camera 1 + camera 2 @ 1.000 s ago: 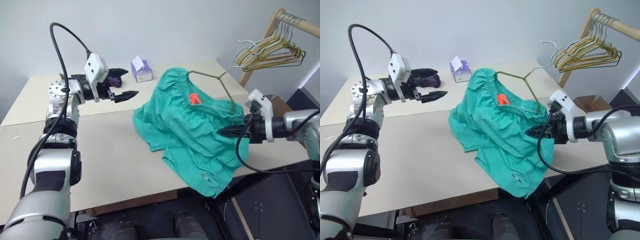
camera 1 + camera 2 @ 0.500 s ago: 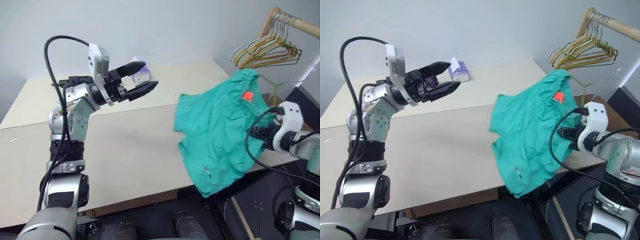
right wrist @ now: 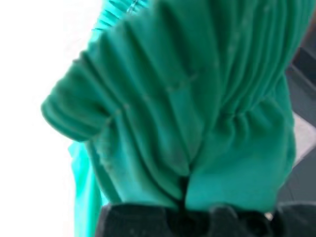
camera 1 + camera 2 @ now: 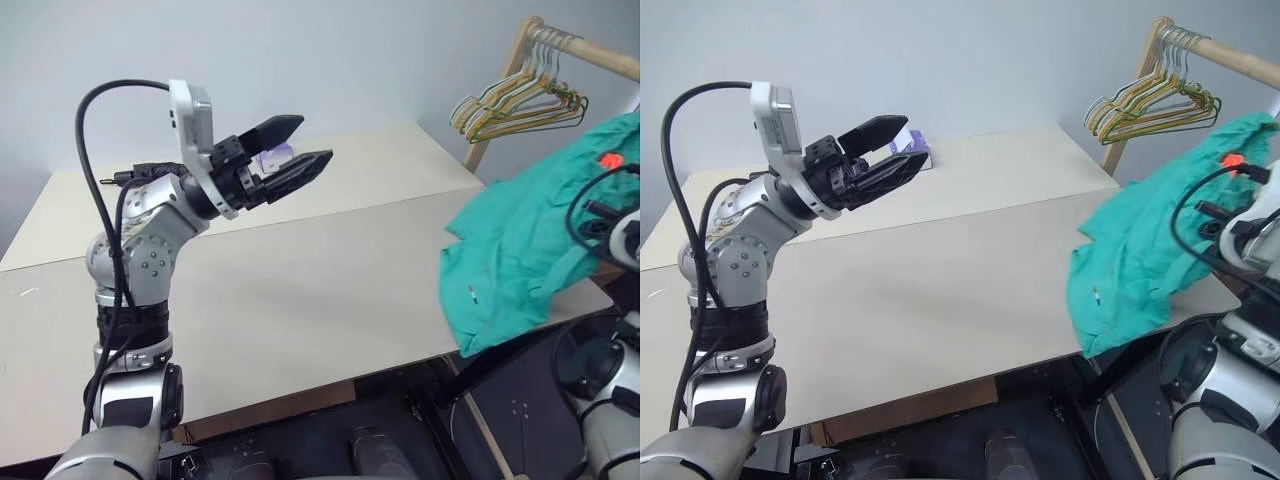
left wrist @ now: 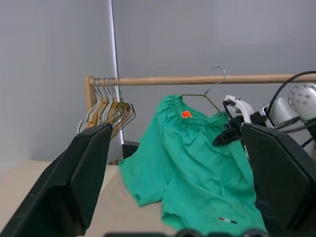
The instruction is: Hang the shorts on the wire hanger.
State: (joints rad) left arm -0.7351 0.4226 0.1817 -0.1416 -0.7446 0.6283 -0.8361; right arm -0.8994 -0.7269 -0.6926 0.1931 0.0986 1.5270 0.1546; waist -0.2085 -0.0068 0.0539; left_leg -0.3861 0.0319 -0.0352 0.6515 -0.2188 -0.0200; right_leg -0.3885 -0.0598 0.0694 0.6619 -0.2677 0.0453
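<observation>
The teal-green shorts (image 4: 520, 255) are being held up off the right end of the beige table (image 4: 330, 290), with their lower part draping over the table's right edge near its front right corner. The right gripper (image 5: 228, 136) is being kept clenched on the gathered waistband, as the right wrist view is showing bunched green fabric pinched between its black fingers (image 3: 148, 219). In the left wrist view, the wire hanger (image 5: 200, 95) is being seen threaded through the waistband, its hook rising above the fabric to the level of the wooden rail (image 5: 197, 79); whether the hook is touching the rail cannot be told. A small orange tag (image 5: 186, 114) is showing inside the waistband, and a small white label (image 4: 471, 292) is showing near one hem.

The left gripper (image 4: 298, 148) is being held raised above the rear left part of the table, its two black fingers (image 4: 268, 129) spread wide with nothing between them, pointing toward the table's right side. A purple tissue box (image 4: 912, 146) is being partly hidden behind those fingers, near the table's back edge.

A bunch of pale green and yellow hangers (image 4: 515, 100) is hanging on the wooden rail beyond the table's rear right corner, just beside the raised shorts and apart from them.
</observation>
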